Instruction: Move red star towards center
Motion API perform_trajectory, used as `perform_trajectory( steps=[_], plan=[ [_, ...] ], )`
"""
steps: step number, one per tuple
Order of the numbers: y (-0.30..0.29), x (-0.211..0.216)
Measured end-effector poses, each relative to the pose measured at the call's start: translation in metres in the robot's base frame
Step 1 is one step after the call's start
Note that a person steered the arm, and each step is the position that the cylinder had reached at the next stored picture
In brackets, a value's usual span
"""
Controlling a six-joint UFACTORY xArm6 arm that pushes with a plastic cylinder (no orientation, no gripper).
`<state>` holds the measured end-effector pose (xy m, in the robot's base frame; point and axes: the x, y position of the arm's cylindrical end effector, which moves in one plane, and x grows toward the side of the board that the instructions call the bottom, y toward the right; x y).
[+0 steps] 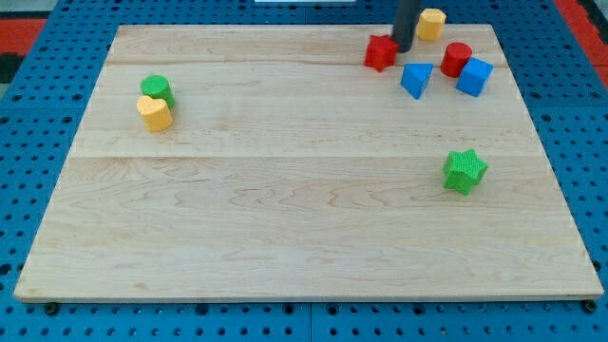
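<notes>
Wooden board [285,218]: squat red star [381,52] touches my tip [402,48].

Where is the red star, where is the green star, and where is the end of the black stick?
red star [381,52]: camera view, middle of its top face.
green star [464,170]: camera view, middle of its top face.
my tip [403,48]: camera view, the rod's very end, beside the red star's right edge.

**Dark rod, plain and unmarked**

Seen only as a short straight rod, dark grey to black, entering from the view's top edge. Smooth sided, roughly even in width, slightly lighter sheen along one edge. Ends in my tip [402,48], blunt and dark like the rest. No cables, screws, labels or joints visible; upper arm cut off by frame.
</notes>
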<state>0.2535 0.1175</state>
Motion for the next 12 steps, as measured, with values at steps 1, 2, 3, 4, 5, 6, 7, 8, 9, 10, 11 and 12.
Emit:
perform_trajectory(
  steps=[1,2,3,4,5,6,7,8,9,10,11,12],
  plan=[
    [-0.058,0.025],
    [-0.068,0.028],
    [-0.064,0.014],
    [-0.075,0.0],
    [-0.068,0.03],
    [-0.065,0.084],
    [-0.041,0.079],
    [-0.041,0.061],
    [-0.045,0.042],
    [-0.066,0.016],
    [-0.118,0.007],
    [-0.132,0.028]
  ],
)
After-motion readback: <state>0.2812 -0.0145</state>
